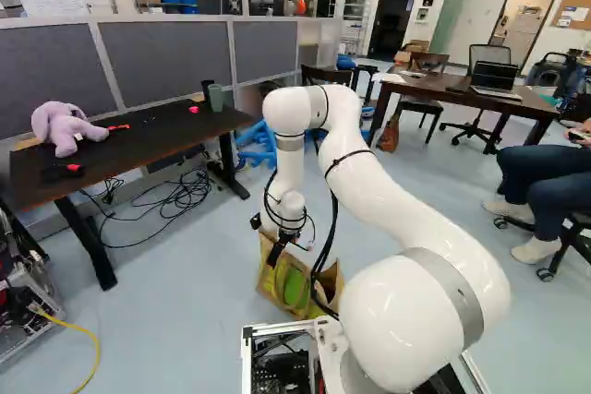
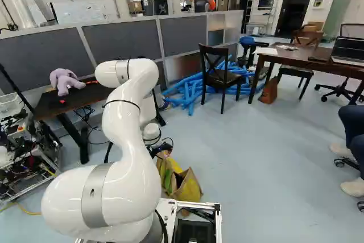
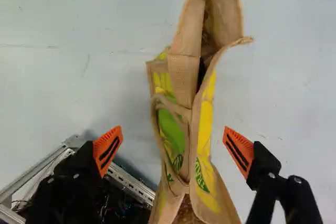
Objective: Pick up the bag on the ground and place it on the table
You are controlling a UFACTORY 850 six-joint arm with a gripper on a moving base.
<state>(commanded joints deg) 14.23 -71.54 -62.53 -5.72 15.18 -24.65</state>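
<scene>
The bag (image 3: 178, 124) stands on the floor (image 1: 185, 292), close ahead of the base frame (image 2: 218, 223), its stiff sides seemingly keeping it upright with the mouth partly open. The hand (image 3: 172, 141) is above it, spread wide, with an orange pad (image 3: 108, 149) off each broad side; neither touches the bag, and nothing is held. That placing makes sense: the fingers straddle the bag's narrow width, so closing should pinch the fabric and straps together rather than push along its length. The looped handle (image 3: 170, 109) sags against one side, so a shallow grip might catch only that, leaving the load to tilt or swing.

The likely next need is to lower a little, then close. Of the two desks, the black desk (image 1: 129, 150) seems the nearer goal; a plush toy (image 1: 65, 128) sits towards its left end and a cup (image 1: 216, 97) by its back edge, so its front edge probably offers the easier approach.
</scene>
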